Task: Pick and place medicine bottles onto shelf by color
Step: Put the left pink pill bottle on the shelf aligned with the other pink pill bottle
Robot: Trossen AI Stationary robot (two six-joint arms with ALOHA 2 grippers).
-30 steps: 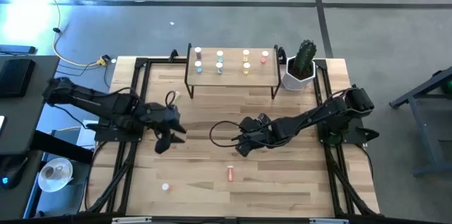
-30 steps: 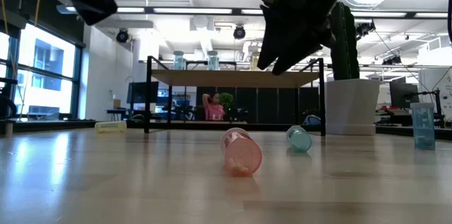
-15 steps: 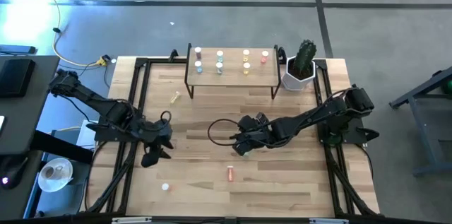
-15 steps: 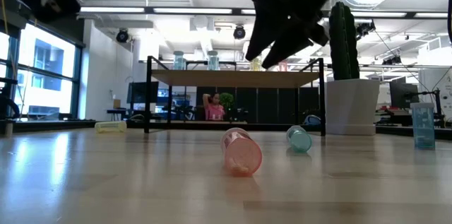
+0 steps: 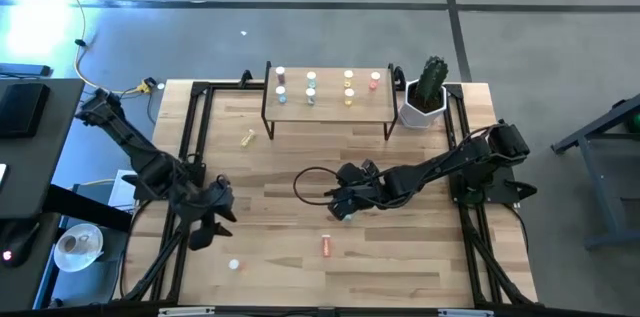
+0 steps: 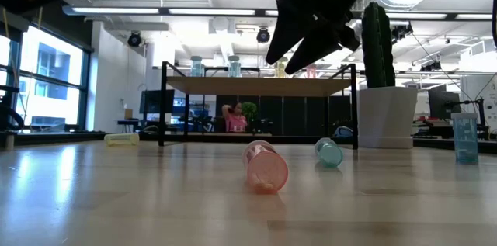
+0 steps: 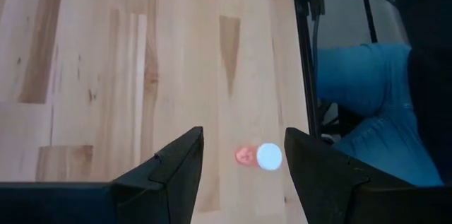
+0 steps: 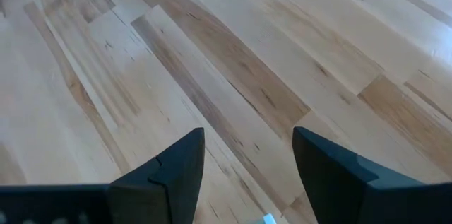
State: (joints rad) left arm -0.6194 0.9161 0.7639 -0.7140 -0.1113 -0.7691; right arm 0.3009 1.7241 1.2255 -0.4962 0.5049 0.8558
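Overhead, I see the shelf point(image 5: 328, 107) at upper centre of the bench point(image 5: 400, 257), carrying seven bottles point(image 5: 311, 78) in three columns of two and a single one: white-capped at left, then blue-green, yellow, and pink at right. Beside the shelf's right end stands a cactus pot point(image 5: 426, 103).

Left claw point(image 5: 200, 238): lower left of the overhead frame, over the bench's left edge, fingers point(image 7: 173, 174) parted and holding nothing. Between them its wrist camera shows a small pink bottle point(image 7: 257, 156) with a white cap, lying on the bench; overhead, this bottle sits near the lower left corner.

Right claw point(image 5: 338, 210): centre of the overhead frame, raised above the bench, fingers point(image 8: 176, 164) about half open with only bare wood between them.

Loose bottles: a pink one point(image 5: 326, 246) lies on its side below the right claw, at centre in the low view; a yellow one point(image 5: 247, 138) lies left of the shelf; a blue-green one point(image 6: 328, 152) lies right of centre in the low view.
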